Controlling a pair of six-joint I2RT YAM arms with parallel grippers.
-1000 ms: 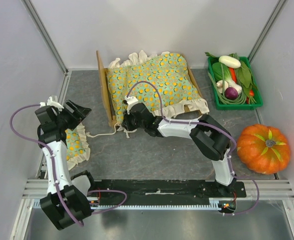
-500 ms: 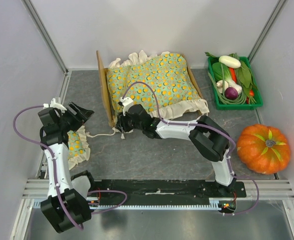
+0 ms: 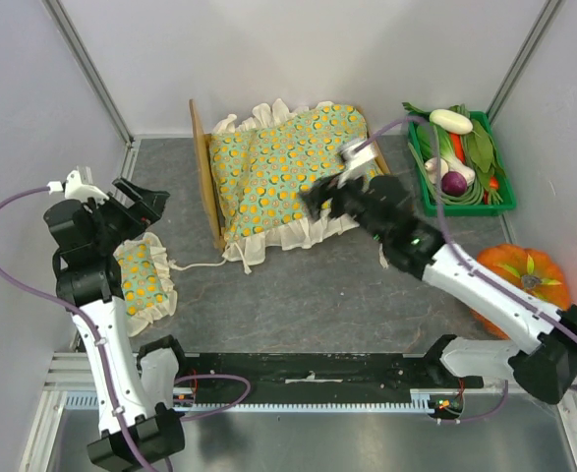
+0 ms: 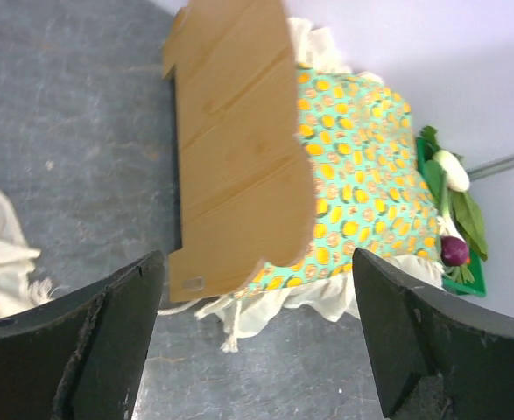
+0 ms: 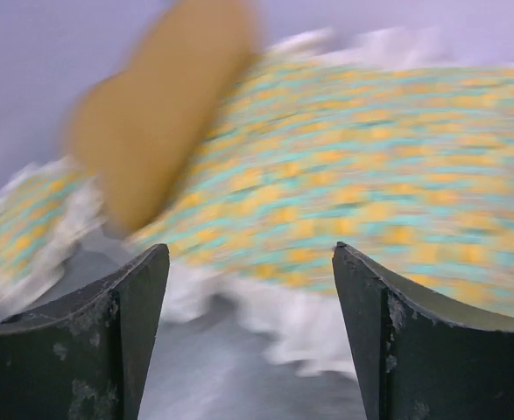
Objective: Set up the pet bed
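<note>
Top: pet bed (image 3: pixel 207 187) at back centre of table, headboard end to the left; green dotted cushion (image 3: pixel 288 162) lying on it. L gripper (image 3: pixel 143 200) apart from bed on its left, near small pillow (image 3: pixel 139 277). R gripper (image 3: pixel 319 197) over cushion's near frill.
L wrist: jaws wide apart, nothing between; headboard (image 4: pixel 239 149) ahead.
R wrist: blurred; jaws wide apart, empty; cushion beyond.

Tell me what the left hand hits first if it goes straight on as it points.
Most likely the bed headboard: in the wrist view it sits dead ahead between the fingers of the open left hand. How far is unclear.
</note>
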